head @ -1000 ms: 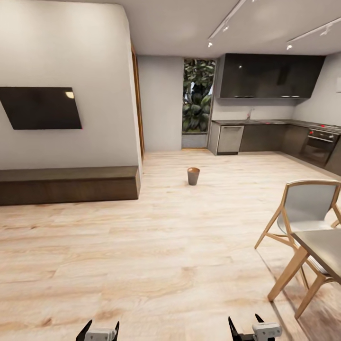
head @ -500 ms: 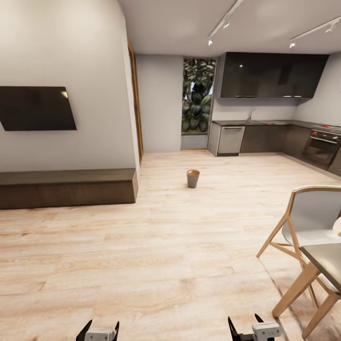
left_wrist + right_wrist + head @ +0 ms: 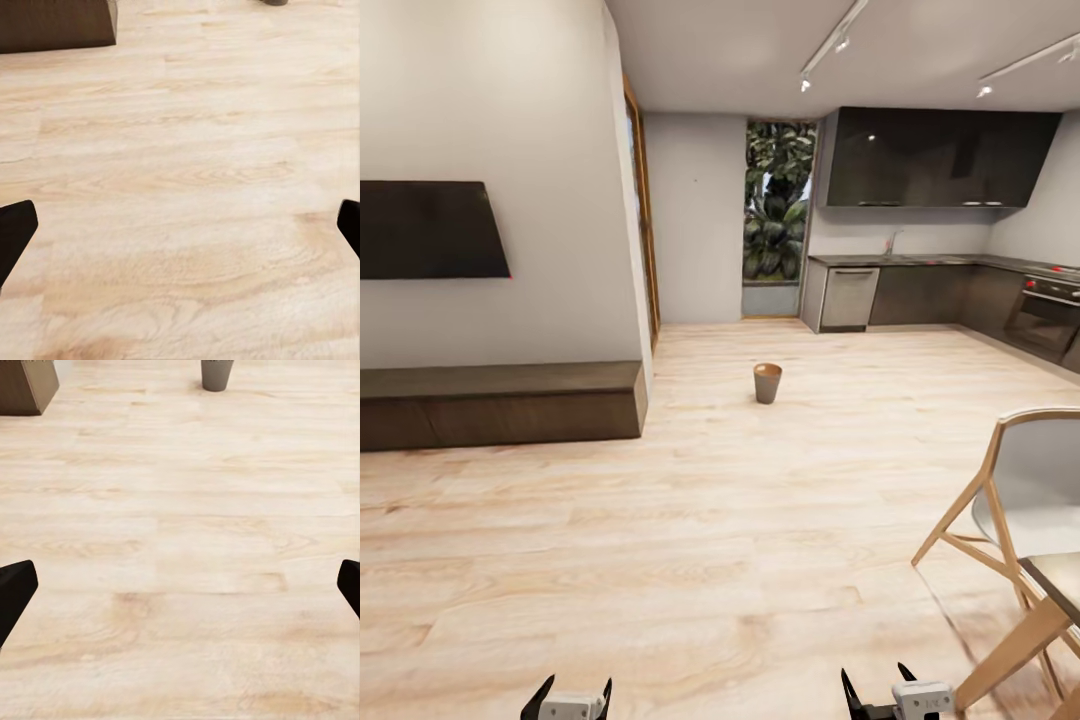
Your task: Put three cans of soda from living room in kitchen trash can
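Robot on open wood floor, both grippers spread and empty, no soda cans in sight.

Upper left of frame: dark wall panel (image 3: 425, 230); below it the long dark low cabinet (image 3: 500, 403). Bottom edge: left gripper (image 3: 569, 693), fingers apart, nothing between them. Centre: tash can (image 3: 767, 382) upright on the floor (image 3: 690, 540), well apart from both grippers. Upper right: kitchen (image 3: 940, 290) with dark wall cupboards. Bottom right: right gripper (image 3: 880, 692), also parted, empty. Right edge: wooden chair (image 3: 1025, 490).
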Robot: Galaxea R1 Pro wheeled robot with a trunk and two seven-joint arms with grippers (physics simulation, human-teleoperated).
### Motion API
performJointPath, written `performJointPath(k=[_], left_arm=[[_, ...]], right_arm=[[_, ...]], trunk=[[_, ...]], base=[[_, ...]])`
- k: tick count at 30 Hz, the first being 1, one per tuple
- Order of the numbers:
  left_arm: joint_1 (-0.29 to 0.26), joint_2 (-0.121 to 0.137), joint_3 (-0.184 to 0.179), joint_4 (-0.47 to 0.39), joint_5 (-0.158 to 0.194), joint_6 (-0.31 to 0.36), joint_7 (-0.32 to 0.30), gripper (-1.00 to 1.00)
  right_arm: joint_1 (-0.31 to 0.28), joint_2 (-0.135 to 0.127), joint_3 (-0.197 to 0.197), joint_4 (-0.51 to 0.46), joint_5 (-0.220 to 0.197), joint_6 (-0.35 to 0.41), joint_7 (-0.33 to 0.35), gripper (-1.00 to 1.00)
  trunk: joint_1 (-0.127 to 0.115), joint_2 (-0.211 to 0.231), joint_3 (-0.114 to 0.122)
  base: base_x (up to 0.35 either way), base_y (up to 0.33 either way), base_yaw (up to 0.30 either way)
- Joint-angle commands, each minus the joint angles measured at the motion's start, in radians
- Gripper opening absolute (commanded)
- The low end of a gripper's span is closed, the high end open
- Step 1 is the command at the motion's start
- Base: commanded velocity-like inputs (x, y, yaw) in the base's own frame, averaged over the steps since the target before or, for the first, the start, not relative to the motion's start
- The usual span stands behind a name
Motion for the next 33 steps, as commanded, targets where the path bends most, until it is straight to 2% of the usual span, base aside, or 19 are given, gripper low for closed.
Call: performJointPath(k=[1, 33], left_arm=[[0.0, 0.0, 0.0, 0.0, 0.0, 0.0, 0.0, 1.0], [-0.003, -0.001, -0.002, 0.006, -0.001, 0.001, 0.0, 1.0]], right_arm=[[0.0, 0.0, 0.0, 0.0, 0.0, 0.0, 0.0, 1.0], [0.0, 0.0, 0.002, 0.012, 0.0, 0.0, 0.0, 1.0]], trunk=[[0.0, 0.0, 0.0], [0.0, 0.0, 0.0]], base=[[0.279, 0.09, 0.0], [0.294, 0.137, 0.0]])
